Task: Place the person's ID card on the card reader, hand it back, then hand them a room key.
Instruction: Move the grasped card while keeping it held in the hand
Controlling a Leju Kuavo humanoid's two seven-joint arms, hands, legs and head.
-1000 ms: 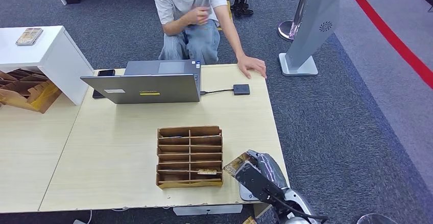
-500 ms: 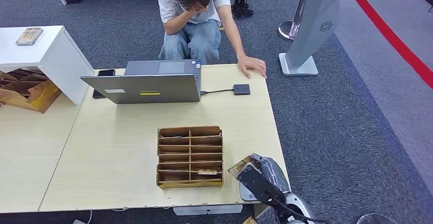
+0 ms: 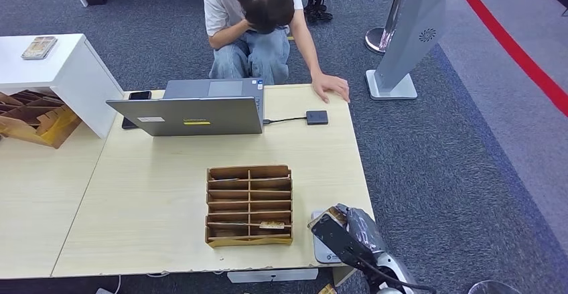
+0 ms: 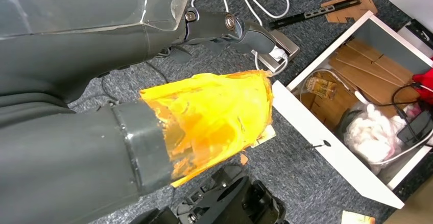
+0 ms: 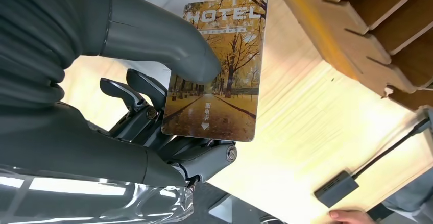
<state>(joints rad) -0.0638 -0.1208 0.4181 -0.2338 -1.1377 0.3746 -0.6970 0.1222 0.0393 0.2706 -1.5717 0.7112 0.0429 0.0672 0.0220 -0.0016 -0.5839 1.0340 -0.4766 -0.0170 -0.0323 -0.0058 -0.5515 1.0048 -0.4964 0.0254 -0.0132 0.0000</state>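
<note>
My right hand (image 3: 346,230) hovers over the table's near right corner and pinches a room key card (image 5: 219,71) between thumb and fingers. The card (image 3: 320,217) is printed with autumn trees and the word HOTEL. The small dark card reader (image 3: 317,117) lies at the far right of the table, cabled to the laptop, and the right wrist view also catches the reader (image 5: 336,187). A person crouches behind the table with one hand (image 3: 331,86) flat on its far right corner, just beyond the reader. My left hand (image 4: 204,106) hangs over the floor, its fingers apart and holding nothing.
A wooden slotted card rack (image 3: 248,205) stands just left of my right hand, with a card (image 3: 271,226) in a front slot. A grey laptop (image 3: 191,110) and a phone (image 3: 139,96) sit at the far side. A white flat device (image 3: 322,251) lies under my right hand.
My right hand has lowered the key card and moved it a little to the right. The person has bent their head lower; their hand on the table has stayed put.
</note>
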